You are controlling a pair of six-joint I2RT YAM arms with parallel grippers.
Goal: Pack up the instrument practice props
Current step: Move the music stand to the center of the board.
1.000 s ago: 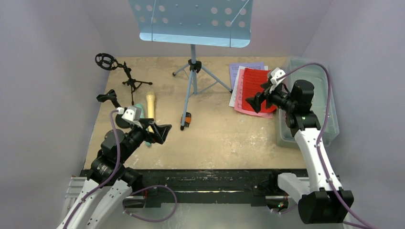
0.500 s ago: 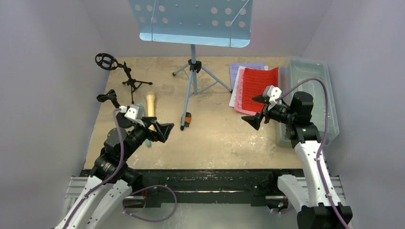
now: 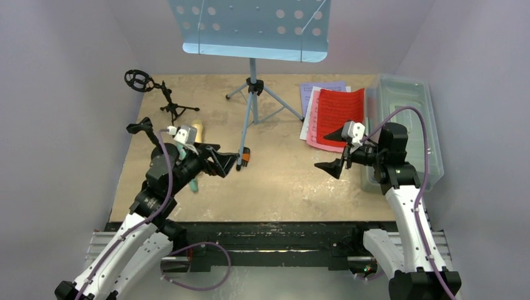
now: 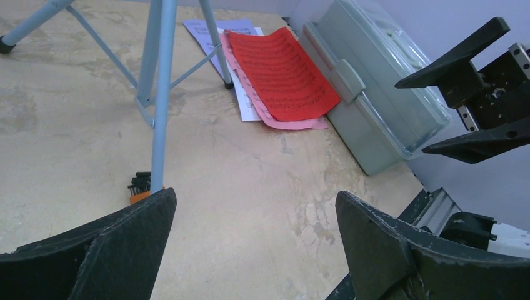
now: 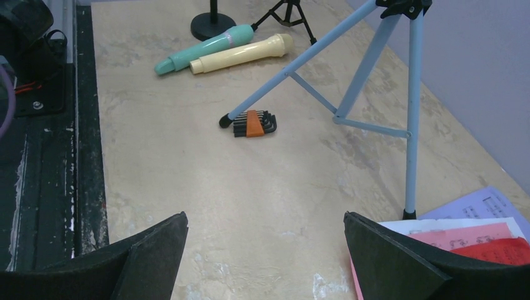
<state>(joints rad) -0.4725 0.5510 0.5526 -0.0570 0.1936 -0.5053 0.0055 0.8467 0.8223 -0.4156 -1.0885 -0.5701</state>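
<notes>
The light-blue tripod (image 3: 252, 94) stands at the back centre with its perforated tray (image 3: 255, 28) on top. Red (image 3: 339, 115), pink and purple (image 3: 322, 89) sheet-music pages lie stacked at the right. The yellow microphone (image 3: 197, 130) and the mint-green microphone (image 5: 203, 50) lie side by side at the left, partly hidden by my left arm from above. A small black tripod and a round-based black stand are at the left. My left gripper (image 3: 230, 161) is open and empty above the table near the tripod's front foot. My right gripper (image 3: 328, 151) is open and empty, just in front of the pages.
A translucent grey tub (image 3: 406, 125) stands along the right edge, beside the pages. An orange-and-black hex key set (image 3: 244, 157) lies at the tripod's front foot, also in the right wrist view (image 5: 253, 123). Purple walls close in the left, right and back.
My left gripper has swung right, toward the tripod's front foot. My right gripper has moved off the red page, nearer and to the left. Both stayed open.
</notes>
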